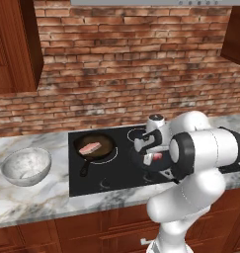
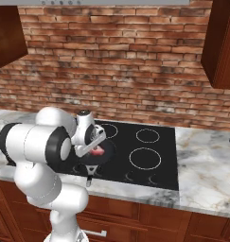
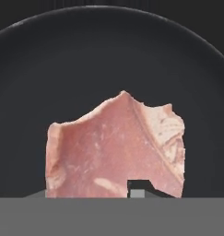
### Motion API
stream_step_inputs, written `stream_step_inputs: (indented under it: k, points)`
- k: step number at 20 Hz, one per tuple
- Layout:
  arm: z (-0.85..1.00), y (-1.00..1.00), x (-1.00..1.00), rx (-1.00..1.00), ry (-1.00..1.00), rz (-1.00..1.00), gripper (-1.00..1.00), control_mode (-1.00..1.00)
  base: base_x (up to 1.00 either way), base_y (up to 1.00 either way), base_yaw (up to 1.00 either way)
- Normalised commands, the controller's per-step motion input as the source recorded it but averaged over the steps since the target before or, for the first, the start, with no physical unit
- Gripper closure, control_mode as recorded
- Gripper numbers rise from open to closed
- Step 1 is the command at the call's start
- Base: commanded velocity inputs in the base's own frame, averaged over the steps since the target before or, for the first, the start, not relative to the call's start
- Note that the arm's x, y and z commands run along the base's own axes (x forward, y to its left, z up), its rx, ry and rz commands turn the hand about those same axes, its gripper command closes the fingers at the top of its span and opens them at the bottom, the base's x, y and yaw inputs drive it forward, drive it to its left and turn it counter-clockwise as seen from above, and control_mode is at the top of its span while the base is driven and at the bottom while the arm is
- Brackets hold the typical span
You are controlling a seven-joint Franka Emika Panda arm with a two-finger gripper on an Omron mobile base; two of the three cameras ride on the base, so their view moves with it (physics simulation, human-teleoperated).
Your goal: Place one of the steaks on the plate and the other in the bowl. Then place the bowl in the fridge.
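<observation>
Nearest the hand camera we recorded a steak point(image 3: 115, 152), pink with paler marbling, lying flat in a black frying pan point(image 3: 109, 55); one dark fingertip point(image 3: 140, 186) showed at its lower edge. We could not tell from any view whether the fingers were spread, pressed together, or pinching the meat.

From the base cameras we noted the gripper point(image 1: 152, 157) pointed down into that pan point(image 2: 103, 156) on the near middle part of the black cooktop point(image 2: 149, 163), with the pink of the steak point(image 2: 98, 151) visible just beside the hand. The arm's white elbow point(image 1: 205, 148) hid part of the pan in the left base view.

Further out, to the left on the same cooktop, we logged a second frying pan point(image 1: 95, 148) with the other steak point(image 1: 90, 147) lying in it, well apart from the gripper. Left of the cooktop, the whitish speckled bowl point(image 1: 26, 165) stood upright on the marble counter point(image 1: 42, 197), with no steak in it. Behind everything ran a red brick wall point(image 1: 131, 64), with dark wooden cabinets point(image 1: 15, 44) above.
</observation>
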Motion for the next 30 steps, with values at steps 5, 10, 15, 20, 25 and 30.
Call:
stream_step_inputs:
  k: [5,10,15,20,25,30]
  points:
    - [0.49,0.22,-0.37,-0.02,-0.11,0.0,1.0,-1.0,0.0,0.0,0.0]
    - [0.72,0.3,-0.65,-0.06,-0.1,-0.02,1.0,-1.0,0.0,0.0,0.0]
    - [0.8,0.16,-0.44,-0.16,-0.02,-0.04,1.0,-1.0,0.0,0.0,0.0]
    - [0.94,0.11,-0.47,-0.18,0.0,-0.02,1.0,-1.0,0.0,0.0,0.0]
    - [0.11,-0.15,-0.74,0.0,0.06,-0.01,1.0,-1.0,0.0,0.0,0.0]
    - [0.03,-0.13,-0.65,0.08,0.07,-0.05,1.0,-1.0,0.0,0.0,0.0]
